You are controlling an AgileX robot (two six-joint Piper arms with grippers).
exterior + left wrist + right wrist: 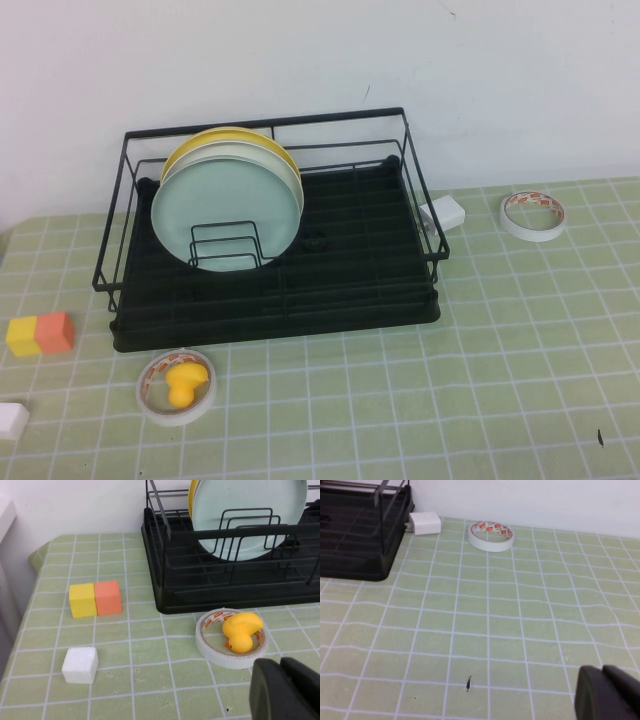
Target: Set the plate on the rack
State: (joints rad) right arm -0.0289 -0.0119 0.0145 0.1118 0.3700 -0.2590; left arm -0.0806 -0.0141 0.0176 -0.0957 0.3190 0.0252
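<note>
The plate [228, 215] stands upright in the rack [340, 290], in front of 2 other plates. Left gripper [285, 690] is near rack's front; right gripper [607, 692] well apart from rack; fingers' state: both closed.

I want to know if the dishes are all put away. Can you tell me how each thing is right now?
plate: standing on edge in the rack, at the front.
white plate: standing behind it.
yellow plate: standing at the back.
rack: holds three plates.
toy duck: inside a tape roll.
left gripper: high over the table, empty.
right gripper: high over the table, empty.
</note>
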